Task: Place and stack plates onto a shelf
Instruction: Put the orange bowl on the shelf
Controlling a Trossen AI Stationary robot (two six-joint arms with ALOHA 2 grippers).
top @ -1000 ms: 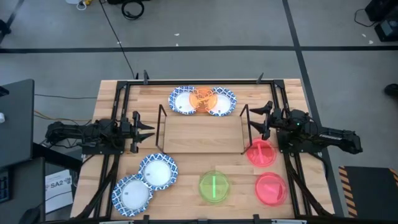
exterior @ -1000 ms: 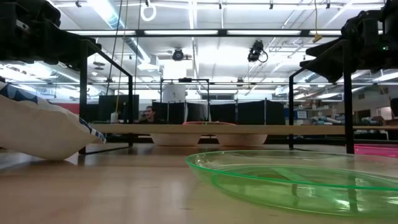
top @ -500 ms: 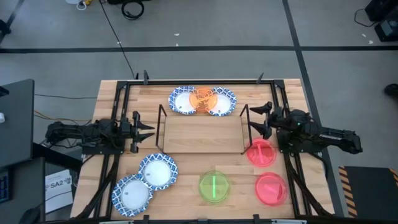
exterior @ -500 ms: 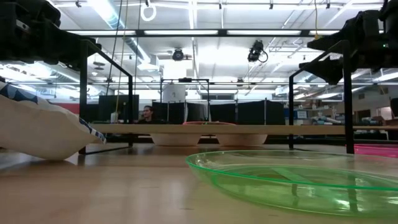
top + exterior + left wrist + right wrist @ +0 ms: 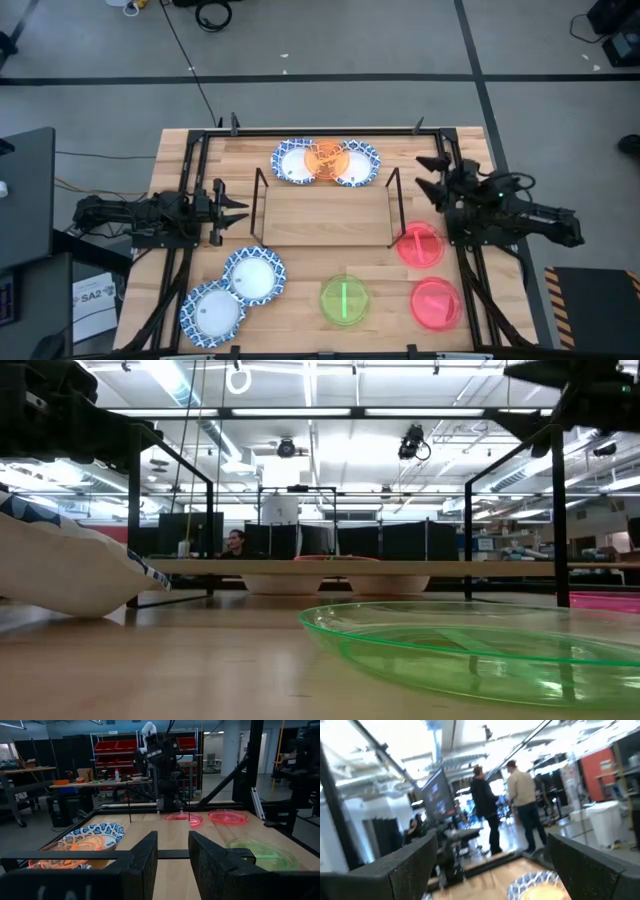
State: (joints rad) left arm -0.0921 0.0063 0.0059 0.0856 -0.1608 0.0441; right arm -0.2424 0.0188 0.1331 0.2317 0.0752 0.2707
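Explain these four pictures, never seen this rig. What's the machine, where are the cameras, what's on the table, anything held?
Two dark robot arms work at a wooden table. One camera looks straight down, one sits at table-top height, and one rides on each wrist.

On the table: an empty wooden shelf, an orange plate overlapping two blue-rimmed plates behind it, two more blue-rimmed plates at the front left, a green plate, and two red-pink plates.

The left gripper waits beside the shelf's left end, fingers open. The right gripper hangs above the table near the shelf's right end, also open. Nothing is held.
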